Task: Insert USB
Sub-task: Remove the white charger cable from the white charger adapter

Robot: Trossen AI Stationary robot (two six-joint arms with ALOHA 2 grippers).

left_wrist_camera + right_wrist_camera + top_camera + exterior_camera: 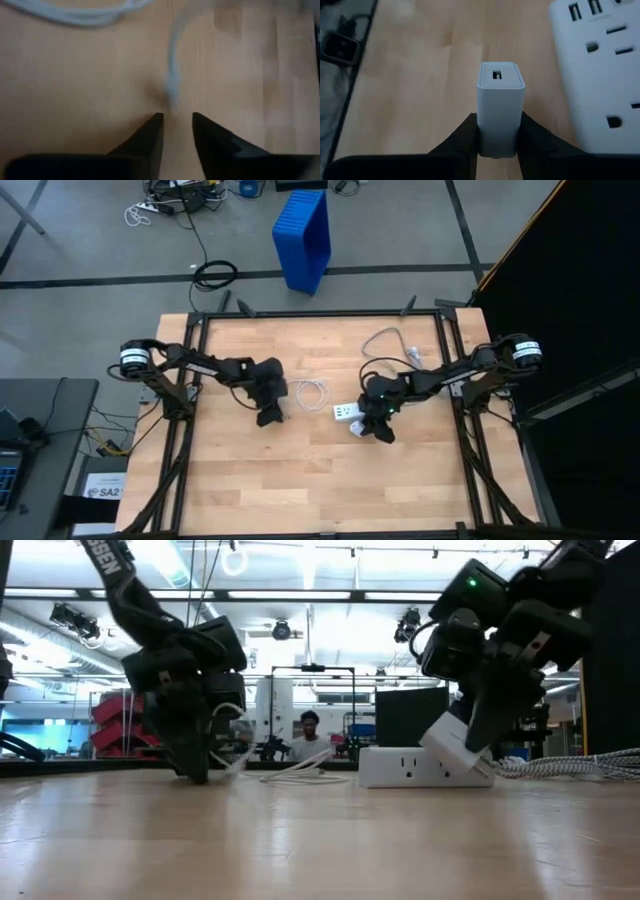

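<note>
The USB cable [310,393] is a thin white loop on the wooden table between the two arms. One loose end [172,92] lies just ahead of my left gripper [176,125], which is open by a narrow gap with its tips down at the table [195,768]. My right gripper [500,131] is shut on a small white charger block [501,85] with a USB port in its end face. It hovers beside the white power strip [405,766]. My right gripper pinches the charger block by its two side walls [485,125], at the end away from the port. The fingers lie across the block. In the low view the block [455,745] is tilted above the power strip's right end; I cannot tell whether it touches the strip.
The power strip's grey cord [385,340] curls toward the table's far edge. A black metal frame [320,313] rims the table. A blue bin [303,235] stands on the floor beyond. A person sits far off in the room [310,735]. Bare wood lies toward the near edge.
</note>
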